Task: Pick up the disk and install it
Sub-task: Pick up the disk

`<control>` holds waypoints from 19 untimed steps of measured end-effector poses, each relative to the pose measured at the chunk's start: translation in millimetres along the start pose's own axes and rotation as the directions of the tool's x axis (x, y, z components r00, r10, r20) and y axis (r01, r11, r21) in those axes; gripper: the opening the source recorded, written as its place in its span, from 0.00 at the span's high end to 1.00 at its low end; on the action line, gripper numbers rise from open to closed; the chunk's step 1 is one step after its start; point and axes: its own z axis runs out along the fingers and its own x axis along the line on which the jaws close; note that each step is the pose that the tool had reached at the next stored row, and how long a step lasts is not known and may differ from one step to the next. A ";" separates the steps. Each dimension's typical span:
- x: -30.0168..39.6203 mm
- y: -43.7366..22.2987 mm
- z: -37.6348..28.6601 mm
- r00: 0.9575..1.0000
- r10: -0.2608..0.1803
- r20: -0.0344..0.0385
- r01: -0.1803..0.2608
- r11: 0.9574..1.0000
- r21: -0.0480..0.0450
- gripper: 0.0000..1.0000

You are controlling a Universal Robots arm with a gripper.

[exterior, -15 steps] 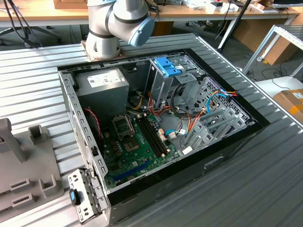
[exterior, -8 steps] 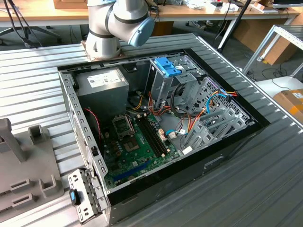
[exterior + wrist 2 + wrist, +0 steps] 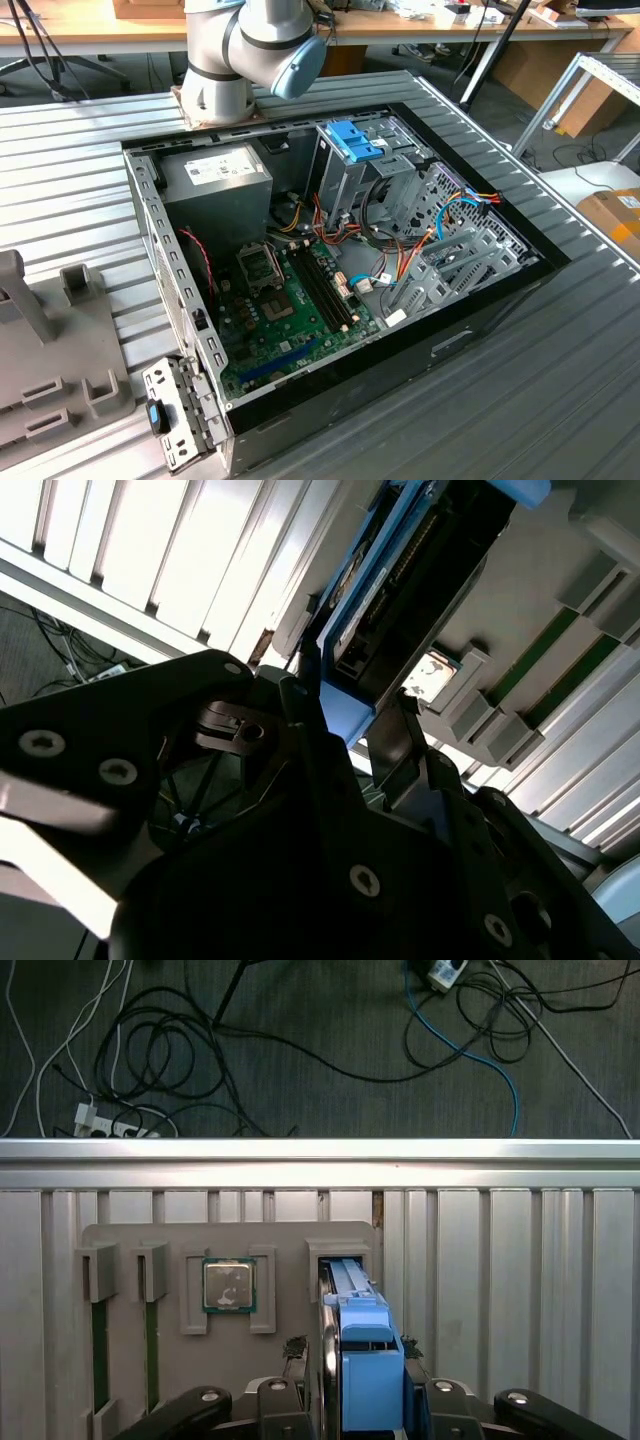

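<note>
The disk stands upright in the grey holder — gripper clamped on its sides.

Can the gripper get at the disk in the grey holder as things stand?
Probably yes: the gripper sits astride the disk, standing on edge in a slot of the grey holder; nothing blocks it.

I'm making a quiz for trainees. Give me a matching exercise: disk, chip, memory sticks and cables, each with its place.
Things:
1 disk
2 chip
3 memory sticks
4 cables

Places:
A on the dark floor
B square recess in the grey holder
C on edge in a wide holder slot
D long narrow holder slots

Pairs: 1-C, 2-B, 3-D, 4-A.
</note>
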 end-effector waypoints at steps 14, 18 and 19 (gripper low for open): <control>-0.1 0.0 0.2 1.000 0.000 0.000 0.000 1.000 0.000 0.64; -0.6 0.0 0.2 1.000 0.000 0.001 0.000 1.000 0.000 0.64; -0.7 0.0 0.2 1.000 0.000 0.001 0.000 1.000 0.000 0.64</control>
